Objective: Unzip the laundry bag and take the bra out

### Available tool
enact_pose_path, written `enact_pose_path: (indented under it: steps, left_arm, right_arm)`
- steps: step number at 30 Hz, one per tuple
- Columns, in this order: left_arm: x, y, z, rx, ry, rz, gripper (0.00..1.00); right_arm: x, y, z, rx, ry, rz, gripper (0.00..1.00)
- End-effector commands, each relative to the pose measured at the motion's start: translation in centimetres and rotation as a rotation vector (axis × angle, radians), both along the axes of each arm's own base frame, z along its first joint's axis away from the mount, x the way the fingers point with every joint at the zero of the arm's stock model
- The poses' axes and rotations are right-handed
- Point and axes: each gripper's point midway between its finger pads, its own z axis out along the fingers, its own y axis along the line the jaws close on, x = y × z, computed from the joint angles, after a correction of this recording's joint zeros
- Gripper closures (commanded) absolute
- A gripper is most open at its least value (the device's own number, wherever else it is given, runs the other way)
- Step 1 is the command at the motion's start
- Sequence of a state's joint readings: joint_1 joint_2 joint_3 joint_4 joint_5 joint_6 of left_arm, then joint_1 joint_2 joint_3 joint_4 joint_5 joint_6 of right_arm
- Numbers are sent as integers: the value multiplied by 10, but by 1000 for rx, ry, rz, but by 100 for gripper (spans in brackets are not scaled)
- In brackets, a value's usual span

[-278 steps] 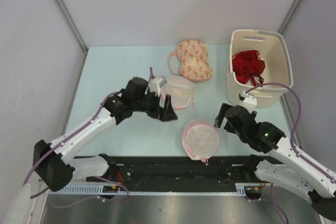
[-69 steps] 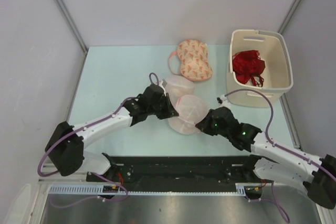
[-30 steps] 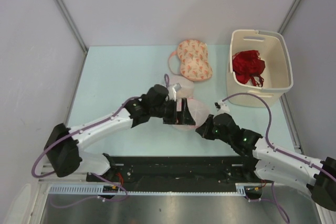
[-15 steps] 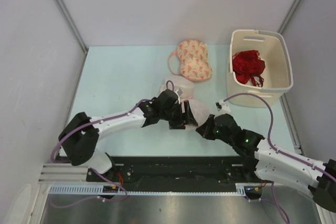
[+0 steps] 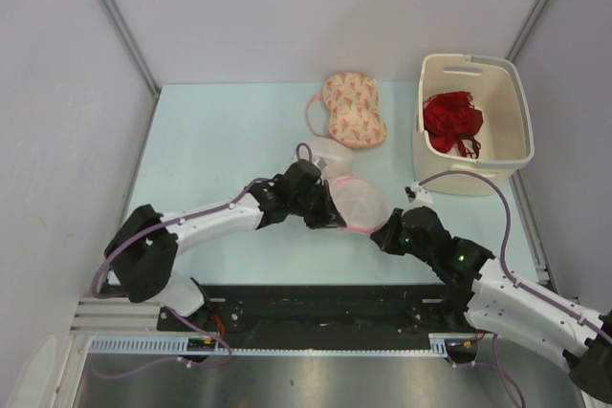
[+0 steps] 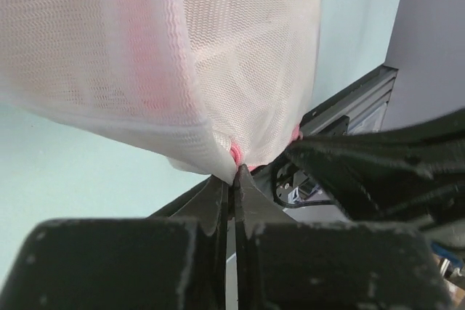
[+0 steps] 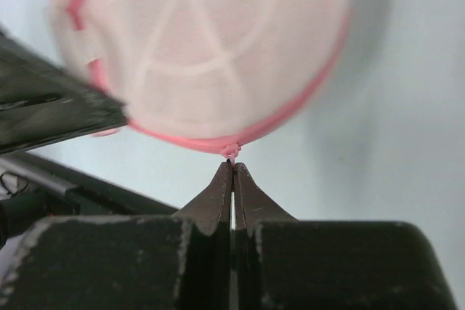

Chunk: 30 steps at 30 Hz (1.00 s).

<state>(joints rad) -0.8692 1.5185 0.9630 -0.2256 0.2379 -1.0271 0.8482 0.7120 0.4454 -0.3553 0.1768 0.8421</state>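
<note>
The laundry bag [image 5: 357, 202], a round white mesh pouch with pink zipper trim, is held up above mid-table between my two arms. My left gripper [image 5: 332, 216] is shut on its near-left edge; in the left wrist view the closed tips [image 6: 234, 177] pinch mesh and pink trim. My right gripper [image 5: 382, 232] sits at the bag's near-right rim. In the right wrist view the jaws [image 7: 232, 165] are shut on the small pink zipper pull [image 7: 231, 151] hanging off the trim. The bra stays hidden inside the bag; only a pale peach tint shows through the mesh.
A second mesh pouch [image 5: 326, 152] lies just behind the left wrist. A pink patterned bra [image 5: 352, 108] rests at the back centre. A cream bin [image 5: 470, 179] at the back right holds a red lacy bra [image 5: 451, 121]. The black rail [image 5: 316, 303] runs along the near edge.
My left gripper, open a second ago, has slid to the bag's near-left edge and shut on it. My right gripper has shifted slightly right, still closed on the zipper pull.
</note>
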Motion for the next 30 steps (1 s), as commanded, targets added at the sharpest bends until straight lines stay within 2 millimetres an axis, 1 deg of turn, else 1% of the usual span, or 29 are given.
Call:
enact_pose_path:
  steps: [1, 2, 4, 5, 6, 8, 10, 13, 15, 16, 17, 18, 19, 20, 21, 22, 24, 25, 26, 27, 28, 29, 30]
  left_arm:
    - [12, 19, 31, -26, -94, 33, 100]
    - [11, 19, 35, -41, -100, 19, 100]
    - [12, 23, 45, -59, -125, 2, 100]
    - [10, 23, 50, -74, -127, -19, 100]
    - [12, 26, 52, -74, -143, -38, 100]
    - [9, 27, 62, -91, -154, -89, 100]
    - [9, 30, 64, -79, -180, -148, 100]
    - [9, 32, 60, -52, -194, -209, 100]
    - [14, 33, 53, -23, -200, -213, 100]
    - [16, 33, 51, -16, -200, -213, 96]
    - [19, 32, 49, -8, -201, -213, 87]
    - [28, 31, 49, 7, -217, -207, 77]
    - [30, 32, 48, 21, -216, -208, 59]
    - [33, 32, 52, 29, -229, -206, 42]
    - [36, 33, 56, 39, -248, -209, 32]
    - [40, 35, 66, 48, -274, -199, 16]
    - [43, 39, 80, 61, -313, -189, 7]
    - [40, 49, 83, 97, -315, -165, 7]
    - [38, 55, 87, 106, -316, -153, 6]
    - [31, 62, 84, 127, -295, -144, 6]
    - [25, 69, 95, 110, -313, -129, 6]
    - [20, 73, 96, 104, -297, -106, 6]
    - [14, 77, 97, 96, -285, -95, 6]
  right_arm:
    - [10, -32, -3, -96, -5, -58, 100]
    - [16, -41, -4, -106, -6, -86, 100]
    - [21, -46, -5, -102, -1, -92, 100]
    - [27, -54, -6, -116, -4, -110, 100]
    - [30, -53, -4, -106, -11, -105, 100]
    - [36, -59, -9, -120, 1, -121, 100]
    - [43, -64, -10, -122, -2, -133, 100]
    - [46, -57, -1, -79, -29, -106, 100]
    - [38, -41, 8, -9, -31, -51, 100]
    - [37, -37, 12, 10, -32, -43, 100]
    - [33, -30, 15, 30, -33, -29, 100]
    - [32, -28, 19, 39, -41, -33, 100]
    - [23, -16, 21, 61, -26, -10, 100]
    - [24, -16, 25, 57, -38, -39, 100]
    - [22, -15, 24, 56, -29, -50, 100]
    - [13, -4, 25, 84, 0, -44, 100]
    - [12, 3, 26, 108, 10, -73, 100]
    - [7, 11, 24, 112, 26, -58, 100]
    - [7, 14, 24, 129, 37, -85, 100]
    - [8, 18, 25, 139, 32, -93, 100]
    - [8, 21, 24, 139, 30, -95, 100]
    - [7, 25, 20, 132, 37, -107, 100]
    - [8, 28, 21, 137, 34, -107, 100]
